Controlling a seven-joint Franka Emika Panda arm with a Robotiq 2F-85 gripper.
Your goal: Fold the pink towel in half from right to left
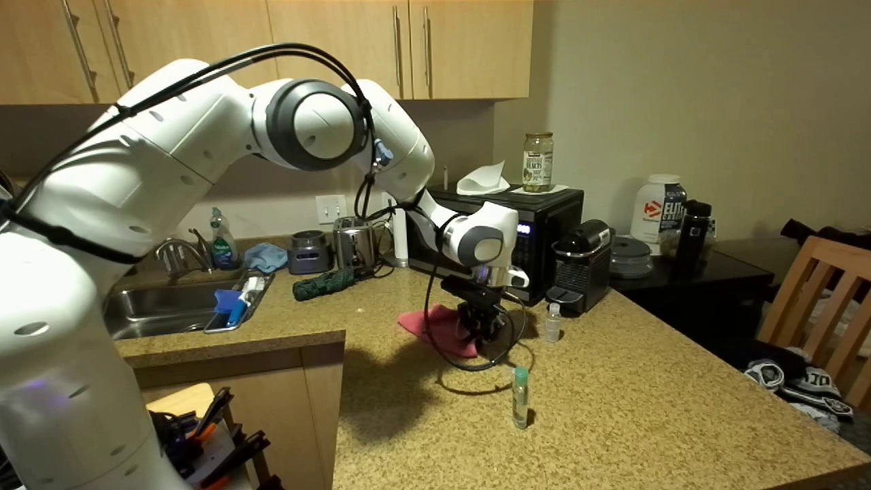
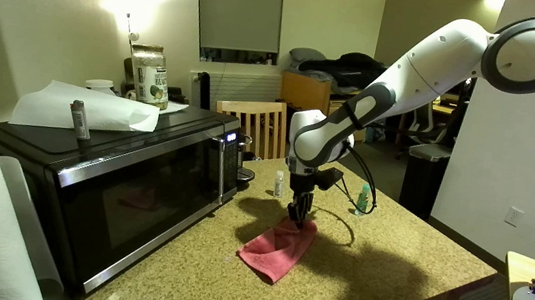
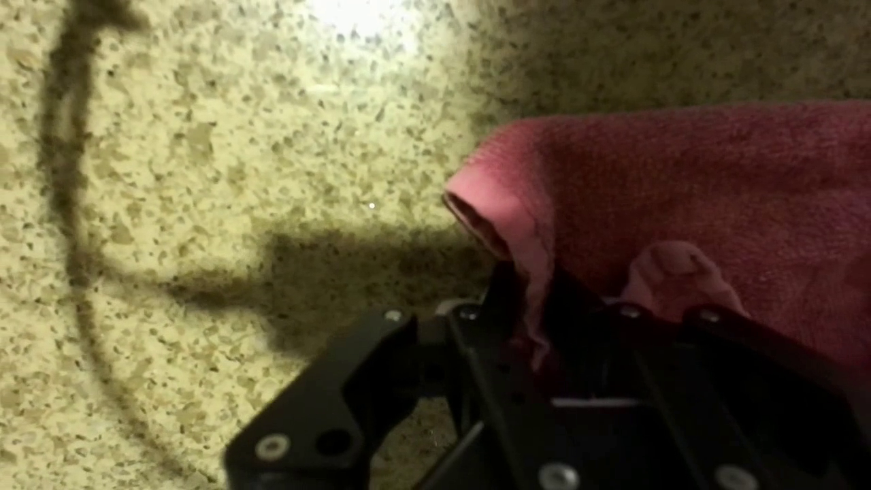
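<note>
The pink towel (image 2: 275, 251) lies rumpled on the countertop, with a raised fold in its middle. It also shows in an exterior view (image 1: 439, 327), partly behind the gripper. My gripper (image 2: 298, 221) points down at the towel's far end. In the wrist view the gripper (image 3: 534, 289) has its two black fingers closed on the edge of the towel (image 3: 680, 170). A thin strip of cloth runs between the fingertips, and the edge stands up in a fold there. The part of the towel beneath the gripper is hidden.
The black microwave (image 2: 146, 190) stands beside the towel. A small clear bottle (image 1: 552, 323) and a green-capped bottle (image 1: 520, 398) stand near the gripper. A coffee machine (image 1: 582, 265) is beyond. A cable loop (image 1: 429, 306) hangs from the wrist. The sink (image 1: 163, 306) is at the counter's side.
</note>
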